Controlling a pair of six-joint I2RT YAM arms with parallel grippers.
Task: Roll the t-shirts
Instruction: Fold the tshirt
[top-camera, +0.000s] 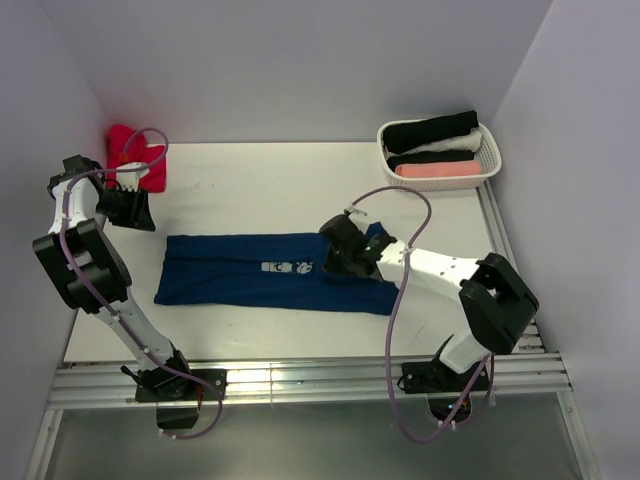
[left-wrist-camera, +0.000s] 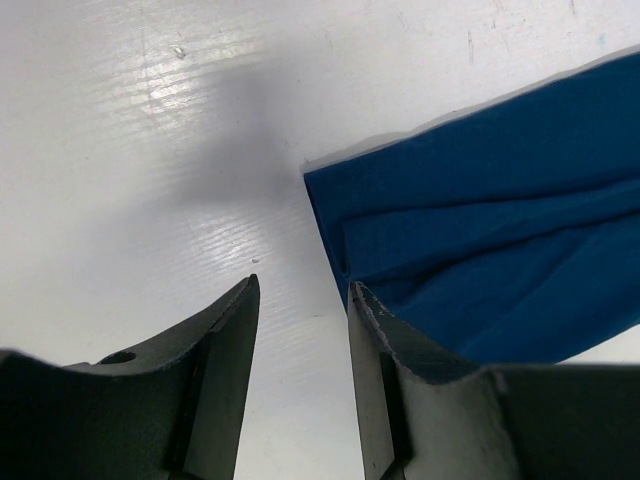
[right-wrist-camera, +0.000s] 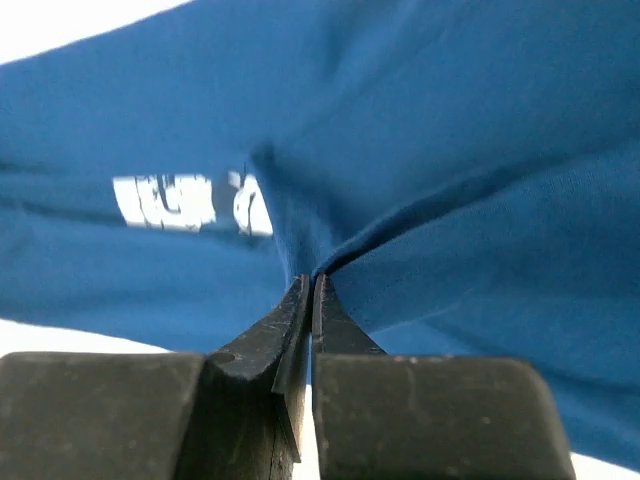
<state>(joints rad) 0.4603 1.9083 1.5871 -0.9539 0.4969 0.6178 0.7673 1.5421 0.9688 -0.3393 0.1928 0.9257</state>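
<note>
Folding the shirt (top-camera: 240, 270): my right tool (right-wrist-camera: 312, 285) pinches its edge, left tool (left-wrist-camera: 302, 287) spread near a corner; next, let go of it.

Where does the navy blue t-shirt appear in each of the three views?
Top external: navy t-shirt, a long strip across the middle of the table.
Left wrist: its corner, on the right, beyond the open left gripper.
Right wrist: fills most of the frame, pinched in the shut right gripper.
Shared landmark: the pale chest print, in the top and right wrist views only.
</note>
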